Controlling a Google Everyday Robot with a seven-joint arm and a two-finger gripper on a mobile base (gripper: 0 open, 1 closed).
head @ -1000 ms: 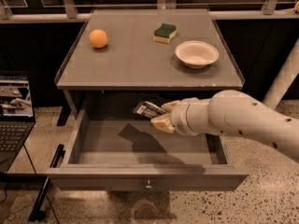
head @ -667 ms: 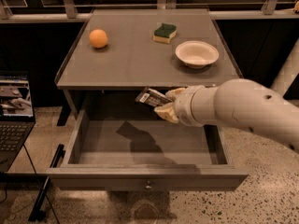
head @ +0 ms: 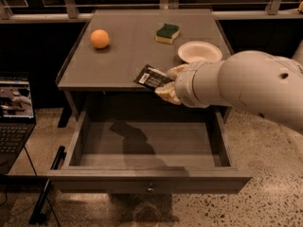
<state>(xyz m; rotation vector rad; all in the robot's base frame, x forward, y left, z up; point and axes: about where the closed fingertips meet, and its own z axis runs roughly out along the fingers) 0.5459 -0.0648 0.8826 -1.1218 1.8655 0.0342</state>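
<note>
The drawer [head: 149, 176] stands pulled open, nearest the camera. Above the drawer's back edge, the end effector [head: 166, 82] is clamped on a dark flat packet [head: 150, 76]. The packet is out of the drawer and not released, and is held in the air over the front lip of the surface [head: 128, 56]. It does not touch the surface. Beyond the drawer lie a white bowl [head: 199, 51], an orange [head: 100, 38] and a green sponge [head: 167, 33].

Pincer [head: 166, 82] holds packet [head: 151, 77] over table [head: 118, 65]'s front edge; bowl [head: 199, 51], sponge [head: 167, 33], orange [head: 100, 38] stand behind, open drawer [head: 147, 178] gapes below
</note>
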